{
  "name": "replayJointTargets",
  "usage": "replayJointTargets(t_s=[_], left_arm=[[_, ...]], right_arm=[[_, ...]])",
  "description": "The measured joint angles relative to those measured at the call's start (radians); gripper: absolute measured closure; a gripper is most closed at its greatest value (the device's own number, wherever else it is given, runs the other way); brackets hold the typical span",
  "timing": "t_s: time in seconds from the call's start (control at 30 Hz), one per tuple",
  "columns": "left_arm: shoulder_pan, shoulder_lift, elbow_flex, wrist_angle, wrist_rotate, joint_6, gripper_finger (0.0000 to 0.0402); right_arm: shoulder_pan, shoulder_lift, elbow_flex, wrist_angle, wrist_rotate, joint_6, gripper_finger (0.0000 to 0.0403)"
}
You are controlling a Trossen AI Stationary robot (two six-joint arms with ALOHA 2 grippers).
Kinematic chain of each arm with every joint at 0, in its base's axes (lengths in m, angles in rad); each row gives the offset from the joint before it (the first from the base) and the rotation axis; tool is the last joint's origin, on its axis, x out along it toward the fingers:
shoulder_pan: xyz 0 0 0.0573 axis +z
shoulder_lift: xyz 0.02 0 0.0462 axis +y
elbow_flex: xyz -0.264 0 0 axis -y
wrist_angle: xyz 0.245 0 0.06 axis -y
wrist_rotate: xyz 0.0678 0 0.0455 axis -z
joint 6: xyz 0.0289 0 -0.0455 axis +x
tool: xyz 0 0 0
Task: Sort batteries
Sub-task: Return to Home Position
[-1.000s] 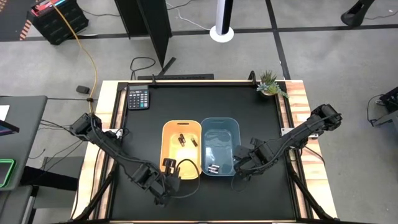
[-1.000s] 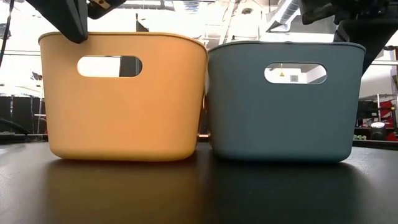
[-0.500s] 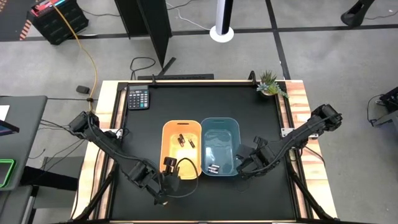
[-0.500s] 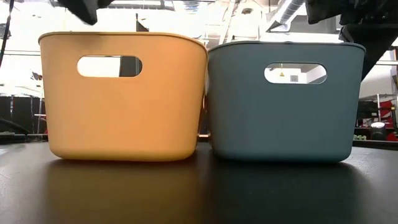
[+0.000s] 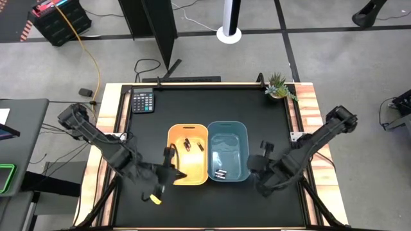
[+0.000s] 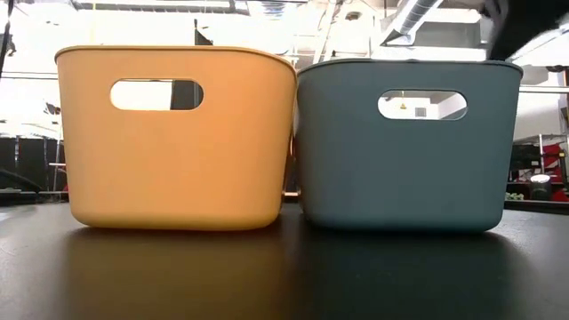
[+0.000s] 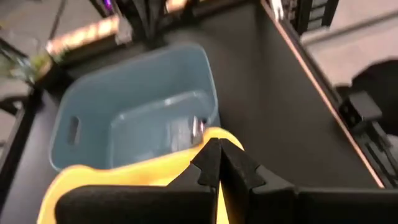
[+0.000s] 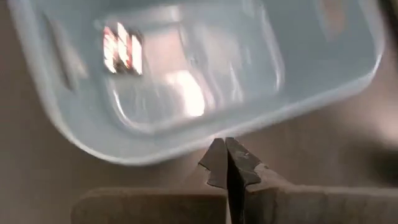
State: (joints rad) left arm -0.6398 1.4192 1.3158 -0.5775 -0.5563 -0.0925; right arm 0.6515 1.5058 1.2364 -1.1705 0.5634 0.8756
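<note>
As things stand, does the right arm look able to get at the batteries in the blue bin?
Probably yes. The right gripper, shut, sits just outside the blue bin, which is open on top, and nothing covers the batteries. It need only come over the rim and open.

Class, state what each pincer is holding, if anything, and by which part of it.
Nothing is held: the left pincer and the right pincer are both shut and empty.
</note>
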Motion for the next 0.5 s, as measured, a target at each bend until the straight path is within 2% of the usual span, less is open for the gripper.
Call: replayJointTargets(t_s=[0.13, 0.2, 0.27, 0.37, 0.43, 0.5], left_arm=[[0.046, -0.095, -0.126, 0.175, 0.029, 0.082, 0.04], [0.089, -0.15, -0.217, 0.277, 0.076, 0.106, 0.04], [0.142, -0.208, -0.318, 0.383, 0.135, 0.123, 0.04], [0.238, -0.288, -0.46, 0.502, 0.223, 0.134, 0.04], [0.296, -0.344, -0.534, 0.544, 0.259, 0.134, 0.04], [0.344, -0.409, -0.594, 0.552, 0.271, 0.134, 0.04]], right_arm=[[0.045, -0.041, 0.003, 0.228, 0.172, -0.267, 0.0395], [0.047, -0.063, -0.016, 0.423, 0.193, -0.452, 0.0396], [0.035, -0.08, -0.05, 0.642, 0.168, -0.654, 0.0399], [-0.013, -0.104, -0.129, 0.92, 0.007, -0.897, 0.04], [-0.061, -0.133, -0.192, 1.026, -0.049, -0.967, 0.0401], [-0.121, -0.185, -0.27, 1.08, -0.057, -0.979, 0.0401]])
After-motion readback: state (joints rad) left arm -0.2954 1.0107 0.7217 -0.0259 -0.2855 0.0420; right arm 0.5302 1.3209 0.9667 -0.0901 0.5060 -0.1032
